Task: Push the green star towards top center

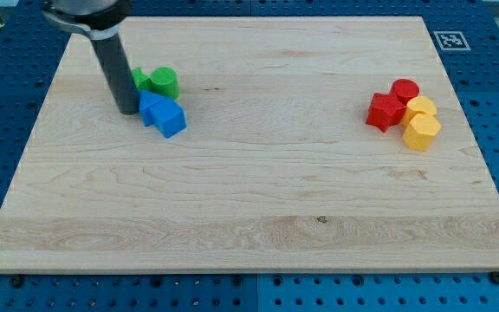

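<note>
Closest to the camera on the wooden bench is the yellow hexagon-ish block, bunched at the view's right with a yellow heart, a red star and a red cylinder. Over at upper left, my tip sits right against the blue blocks. It half hides the green star, which touches a green cylinder; the tool's just a plain rod, holding nothing.

My arm comes down from the view's top left as an upright dark rod; my tip rests on the surface.
</note>
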